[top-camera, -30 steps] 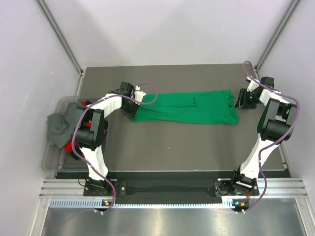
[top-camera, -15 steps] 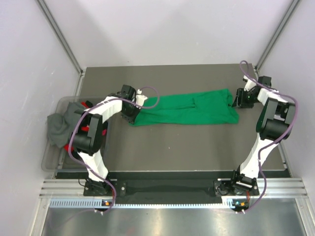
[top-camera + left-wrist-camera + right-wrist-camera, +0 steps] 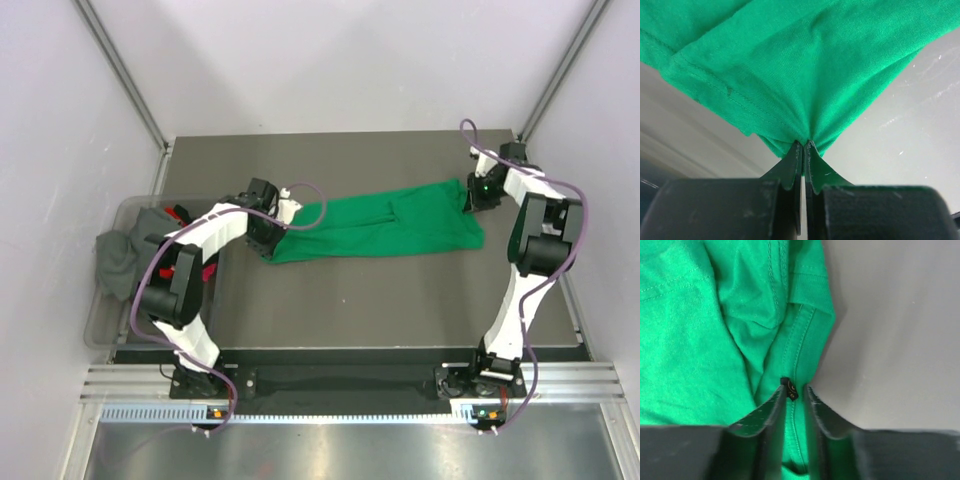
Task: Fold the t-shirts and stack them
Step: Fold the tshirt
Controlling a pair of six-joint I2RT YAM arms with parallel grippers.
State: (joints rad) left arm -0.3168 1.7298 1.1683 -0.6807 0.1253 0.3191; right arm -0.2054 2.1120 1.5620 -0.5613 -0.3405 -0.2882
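since one second ago the right gripper [image 3: 472, 194] has moved inward from beside the cloth onto the far right corner of the green t-shirt [image 3: 390, 225]. its jaws stand at a slim gap astride a stitched hem; whether they clamp it cannot be told. left gripper [image 3: 803, 145]: jaws pressed together, pinching the shirt's left corner. the shirt lies stretched across the table [image 3: 380, 310] between both grippers. a grey t-shirt [image 3: 118, 258] hangs over the clear bin [image 3: 100, 325].

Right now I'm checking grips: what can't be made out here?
Right wrist view: whether the right gripper pinches the green t-shirt; its fingers hide the contact.
Top view: shirts in the bin, partly under the left arm.
Left wrist view: shirt cut off by the top edge.
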